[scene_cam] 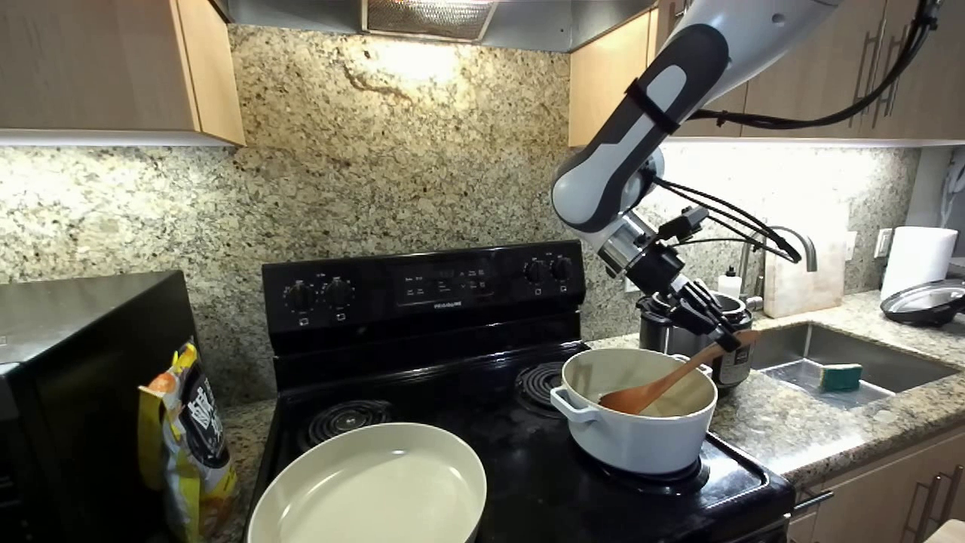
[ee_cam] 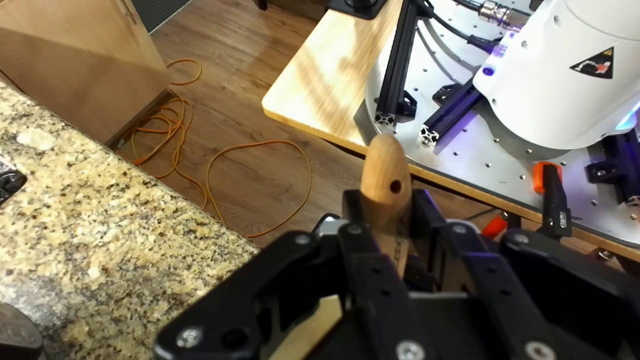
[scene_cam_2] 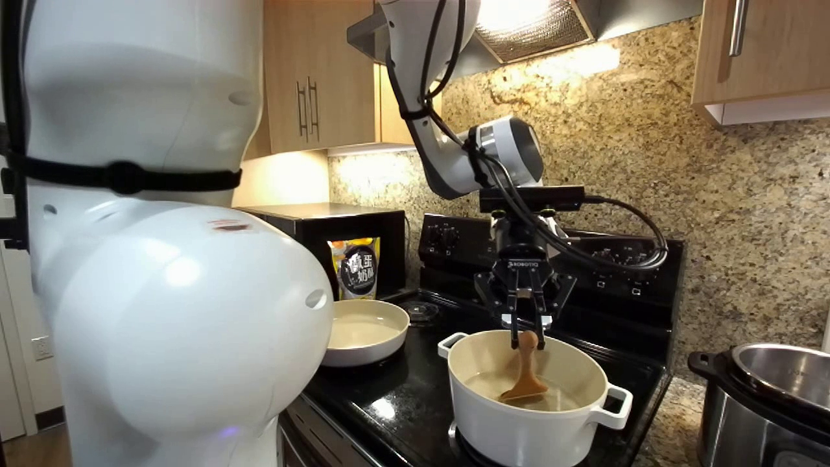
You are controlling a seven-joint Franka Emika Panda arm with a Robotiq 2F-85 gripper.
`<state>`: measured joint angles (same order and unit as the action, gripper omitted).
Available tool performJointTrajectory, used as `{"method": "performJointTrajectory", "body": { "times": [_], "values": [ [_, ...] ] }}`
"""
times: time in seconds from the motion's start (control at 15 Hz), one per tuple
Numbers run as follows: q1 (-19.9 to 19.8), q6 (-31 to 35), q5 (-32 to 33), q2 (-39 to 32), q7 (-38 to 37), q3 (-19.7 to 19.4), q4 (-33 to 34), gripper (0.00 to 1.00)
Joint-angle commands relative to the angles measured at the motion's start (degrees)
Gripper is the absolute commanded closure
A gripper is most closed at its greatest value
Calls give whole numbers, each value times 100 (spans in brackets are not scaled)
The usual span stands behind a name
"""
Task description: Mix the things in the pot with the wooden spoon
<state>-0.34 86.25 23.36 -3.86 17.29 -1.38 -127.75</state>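
A strip of bare black stovetop (scene_cam: 522, 483) lies between the white pot (scene_cam: 641, 445) and the shallow cream pan (scene_cam: 392, 486), and a hand could pass there, although one side handle (scene_cam: 576, 412) sticks out into this way. Over the pot, the tilted wooden spoon (scene_cam: 637, 397) and the gripper (scene_cam_2: 527, 338) at its upper end take part of the room, but beside the spoon the opening is free. On the granite counter (scene_cam: 784, 415), the electric pressure cooker (scene_cam_2: 733, 415) narrows that side, and the control panel (scene_cam: 422, 290) rises behind as a wall.

I'm operating in a kitchen from afar: a stove (scene_cam: 520, 479) lies below my gripper (scene_cam_2: 527, 340), a sink (scene_cam: 889, 368) near it, cupboards (scene_cam: 807, 75) and a range hood (scene_cam: 430, 19) above it.
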Motion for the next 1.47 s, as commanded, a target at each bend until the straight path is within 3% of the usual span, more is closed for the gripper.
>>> {"method": "performJointTrajectory", "body": {
  "times": [0.0, 0.53, 1.0, 1.4],
  "values": [
    [-168, 5, -30, -254, -19, -94, 193, 93],
    [-368, -82, 257, -82, 44, -277, -84, 93],
    [-200, 174, 607, -92, 513, -25, -216, 93],
    [-78, 508, 520, -281, 873, 171, -51, 93]
  ]
}}
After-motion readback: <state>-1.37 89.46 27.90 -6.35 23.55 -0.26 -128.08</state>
